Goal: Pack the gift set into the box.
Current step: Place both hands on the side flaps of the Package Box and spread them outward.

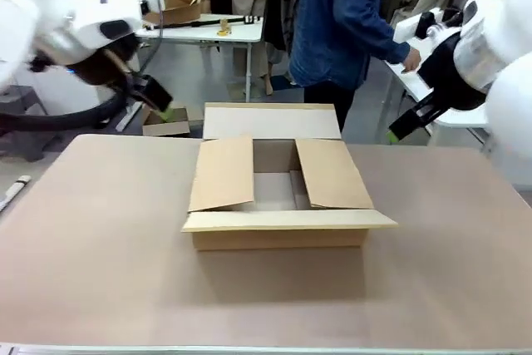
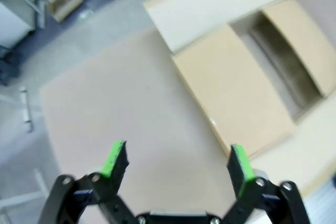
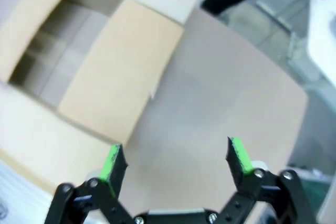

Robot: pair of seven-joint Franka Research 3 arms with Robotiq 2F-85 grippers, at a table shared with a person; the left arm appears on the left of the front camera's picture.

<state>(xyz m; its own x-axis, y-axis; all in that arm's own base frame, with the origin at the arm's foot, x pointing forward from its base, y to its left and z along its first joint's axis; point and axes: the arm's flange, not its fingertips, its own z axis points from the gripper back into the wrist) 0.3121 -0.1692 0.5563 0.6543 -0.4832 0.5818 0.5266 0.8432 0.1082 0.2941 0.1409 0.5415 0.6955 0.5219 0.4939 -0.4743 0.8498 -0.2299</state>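
- Two white arms flank the scene in the front view. The left claw hangs above the far left edge of the brown surface, and the right claw hangs off its far right edge, both well apart from the box.
- One box stands in the middle of the surface, open. Its far and near flaps are spread outward, its two side flaps lean in over the opening, and the bottom panel shows between them.
- One person in a blue top stands beyond the box with a hand at a white table to the right. A small carton lies on the floor behind the surface.
- Left wrist view: the left claw is released, its green pads spread wide above bare surface. The box lies farther off, toward the picture's upper right.
- Right wrist view: the right claw is likewise released, its pads wide apart — one just over a box flap's edge, the other over bare surface. The box fills the upper left.
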